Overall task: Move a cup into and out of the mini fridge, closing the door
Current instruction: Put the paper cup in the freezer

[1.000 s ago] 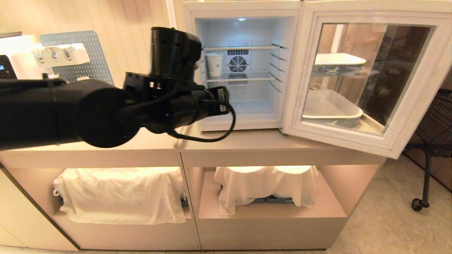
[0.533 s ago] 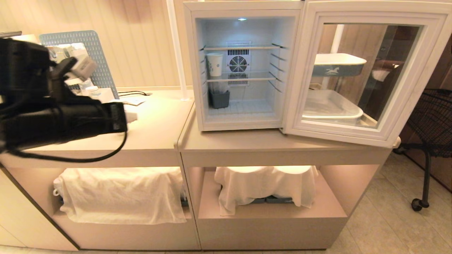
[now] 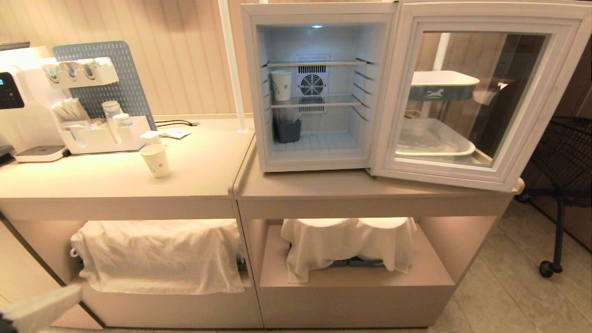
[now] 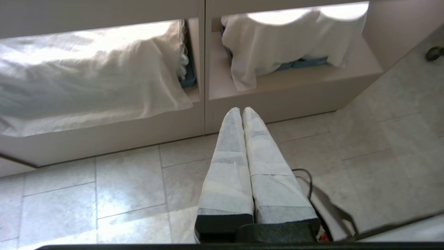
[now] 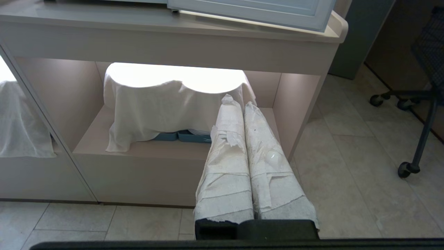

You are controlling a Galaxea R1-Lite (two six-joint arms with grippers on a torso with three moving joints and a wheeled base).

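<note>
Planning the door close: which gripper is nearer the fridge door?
Right. The right gripper hangs low just below the open door; the left gripper is low too, farther left, before the left cabinet bay.

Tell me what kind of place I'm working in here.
Probably a café-style drinks corner or mock-up of one: a coffee machine and organizer with paper cups on a long counter, plus an open glass-door mini fridge holding a cup.

L gripper (image 4: pixel 241 111) low, fingers pressed together (wrapped in white), empty; R gripper (image 5: pixel 238 102) likewise, parked low.
</note>
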